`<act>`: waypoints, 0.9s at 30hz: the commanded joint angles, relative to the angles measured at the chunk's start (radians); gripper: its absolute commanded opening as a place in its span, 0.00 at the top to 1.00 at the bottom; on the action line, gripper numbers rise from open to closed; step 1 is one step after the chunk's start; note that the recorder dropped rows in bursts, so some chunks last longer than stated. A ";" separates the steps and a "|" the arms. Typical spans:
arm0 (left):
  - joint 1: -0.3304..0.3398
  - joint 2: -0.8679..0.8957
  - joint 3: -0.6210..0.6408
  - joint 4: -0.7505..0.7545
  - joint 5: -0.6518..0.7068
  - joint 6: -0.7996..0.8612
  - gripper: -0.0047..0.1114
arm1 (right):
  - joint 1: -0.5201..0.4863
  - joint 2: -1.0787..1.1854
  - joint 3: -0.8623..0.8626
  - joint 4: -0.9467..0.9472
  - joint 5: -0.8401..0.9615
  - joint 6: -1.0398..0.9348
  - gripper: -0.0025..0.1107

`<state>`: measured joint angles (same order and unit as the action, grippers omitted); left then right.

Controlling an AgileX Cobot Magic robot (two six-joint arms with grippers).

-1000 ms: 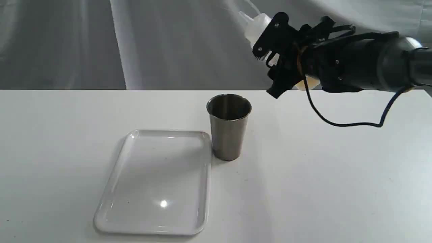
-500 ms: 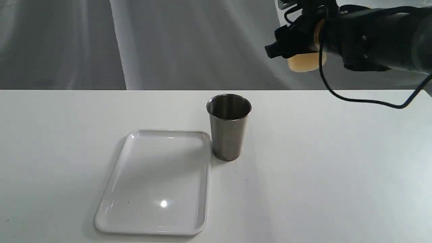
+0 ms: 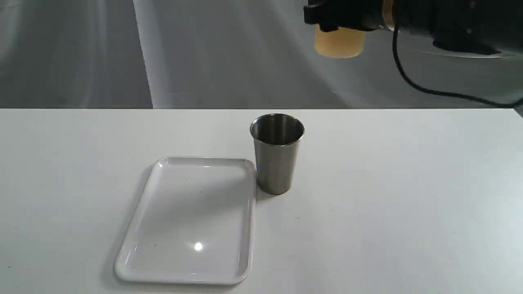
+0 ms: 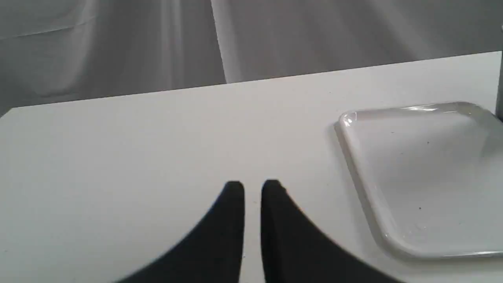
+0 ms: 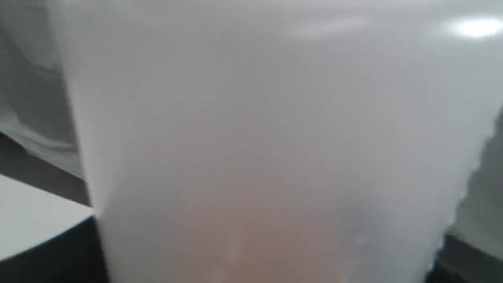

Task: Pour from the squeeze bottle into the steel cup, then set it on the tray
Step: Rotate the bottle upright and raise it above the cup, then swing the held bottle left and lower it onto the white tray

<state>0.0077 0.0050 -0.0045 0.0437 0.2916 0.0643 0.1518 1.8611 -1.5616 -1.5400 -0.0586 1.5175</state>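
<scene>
The squeeze bottle [image 3: 339, 43] hangs up high, a bit right of the steel cup [image 3: 277, 157], with the right gripper [image 3: 333, 18] clamped around it. The cup stands on the table [image 3: 388, 204] just beside the far right corner of the tray [image 3: 192, 212]. The left gripper [image 4: 252, 188] is closed on nothing.

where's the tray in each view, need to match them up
Exterior view: the tray lies on the table, left of centre, close beside the steel cup.
Left wrist view: tray cut off by the frame edge, beside the left hand.
Right wrist view: not in it; the squeeze bottle fills it.
Shared landmark: the white table against the grey curtain.
</scene>
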 commanded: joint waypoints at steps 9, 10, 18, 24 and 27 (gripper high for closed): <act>0.003 -0.005 0.004 0.001 -0.007 -0.003 0.89 | -0.004 -0.041 -0.022 0.288 -0.170 -0.379 0.98; 0.003 -0.005 0.004 0.001 -0.007 -0.003 0.89 | -0.004 -0.041 -0.022 0.303 -0.192 -0.398 0.98; 0.003 -0.005 0.004 0.001 -0.007 -0.003 0.89 | -0.002 -0.053 -0.022 0.498 -0.325 -0.598 0.98; 0.003 -0.005 0.004 0.001 -0.007 -0.003 0.89 | -0.002 -0.053 -0.022 0.648 -0.325 -0.598 0.98; 0.003 -0.005 0.004 0.001 -0.007 -0.003 0.89 | -0.002 -0.053 -0.022 0.651 -0.342 -0.596 0.98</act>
<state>0.0077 0.0050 -0.0045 0.0437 0.2916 0.0643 0.1518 1.8261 -1.5744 -0.9207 -0.3619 0.9301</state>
